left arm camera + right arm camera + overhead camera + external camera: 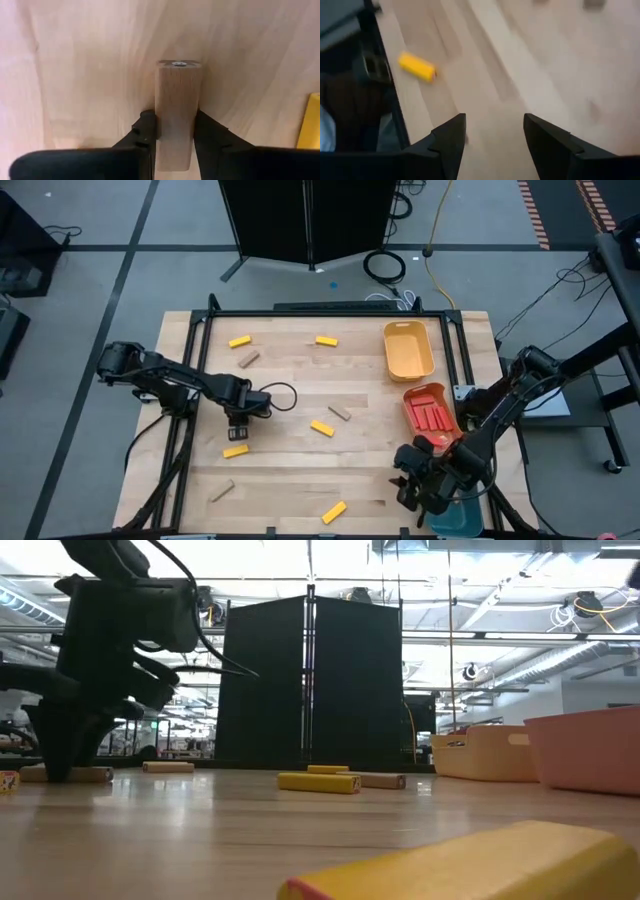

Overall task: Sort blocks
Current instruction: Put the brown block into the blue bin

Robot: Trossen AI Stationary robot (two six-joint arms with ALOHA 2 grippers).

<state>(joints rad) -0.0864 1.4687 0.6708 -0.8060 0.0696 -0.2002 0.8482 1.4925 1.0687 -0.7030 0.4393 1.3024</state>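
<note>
From my station, nearest the front edge of the wooden surface (290, 480) I see a yellow block (334, 512) and a tan block (222, 491) lying flat, well apart. The right gripper (410, 490) hovers at the front right corner, fingers (451, 137) apart with nothing between them; its wrist view shows bare surface and one yellow block (417, 67) farther off. The left gripper (238, 428) stands over the left-centre of the surface, its fingers (146, 131) clamped on a tan wooden block (176, 115) that lies on the surface, with a yellow block (235, 451) just beside it. At mid-surface lie another yellow block (321, 428) and a tan block (339, 413), near each other. To the right, the orange tray (432, 412) holds red blocks (433, 416). Farthest off lie two yellow blocks (239, 341) (326, 340), a tan block (248, 359), and the yellow tray (408, 350).
</note>
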